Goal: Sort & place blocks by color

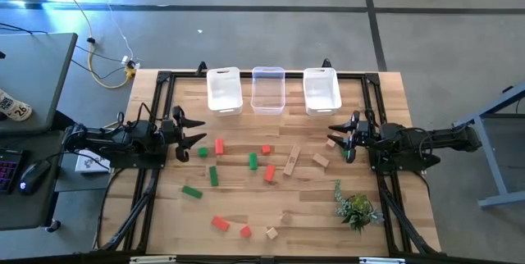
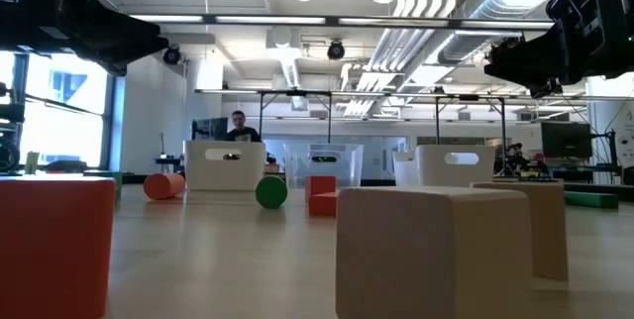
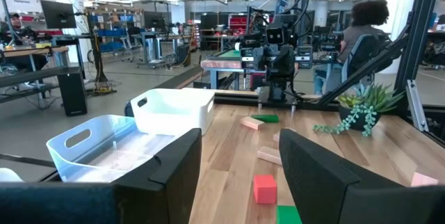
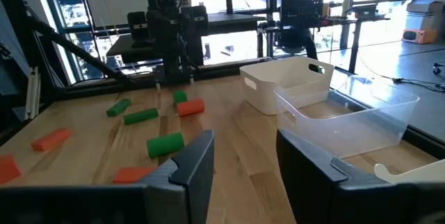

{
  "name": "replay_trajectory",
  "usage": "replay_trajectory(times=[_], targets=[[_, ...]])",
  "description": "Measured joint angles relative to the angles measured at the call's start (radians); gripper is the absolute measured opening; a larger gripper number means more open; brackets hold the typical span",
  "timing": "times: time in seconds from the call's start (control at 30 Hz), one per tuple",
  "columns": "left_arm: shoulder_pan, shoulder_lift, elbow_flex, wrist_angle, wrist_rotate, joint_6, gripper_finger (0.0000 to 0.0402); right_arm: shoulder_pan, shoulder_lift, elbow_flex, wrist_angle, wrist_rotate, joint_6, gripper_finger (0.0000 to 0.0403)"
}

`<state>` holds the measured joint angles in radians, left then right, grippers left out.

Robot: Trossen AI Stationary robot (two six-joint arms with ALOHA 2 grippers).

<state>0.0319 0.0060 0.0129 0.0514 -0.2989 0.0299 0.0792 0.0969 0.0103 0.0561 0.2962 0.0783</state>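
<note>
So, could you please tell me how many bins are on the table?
3, in a row along the table's far edge: left white bin, middle clear bin, right white bin. None seems hidden.

Two black matte jointed arms, blocky segments, black cables looped along links. Left end effector (image 1: 191, 133) and right end effector (image 1: 340, 135): dark forked two-finger tips. Wrist views: thick, angular black fingers (image 3: 174, 165), flat inner faces, bevelled edges, no visible markings.
</note>
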Motion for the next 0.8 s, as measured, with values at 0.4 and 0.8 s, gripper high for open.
replay_trajectory(times=[0.4, 0.8], targets=[[0.000, 0.000, 0.000, 0.000, 0.000, 0.000, 0.0184, 0.000, 0.000, 0.000, 0.000, 0.000, 0.000, 0.0142], [0.000, 0.000, 0.000, 0.000, 0.000, 0.000, 0.0184, 0.000, 0.000, 0.000, 0.000, 0.002, -0.054, 0.0142]])
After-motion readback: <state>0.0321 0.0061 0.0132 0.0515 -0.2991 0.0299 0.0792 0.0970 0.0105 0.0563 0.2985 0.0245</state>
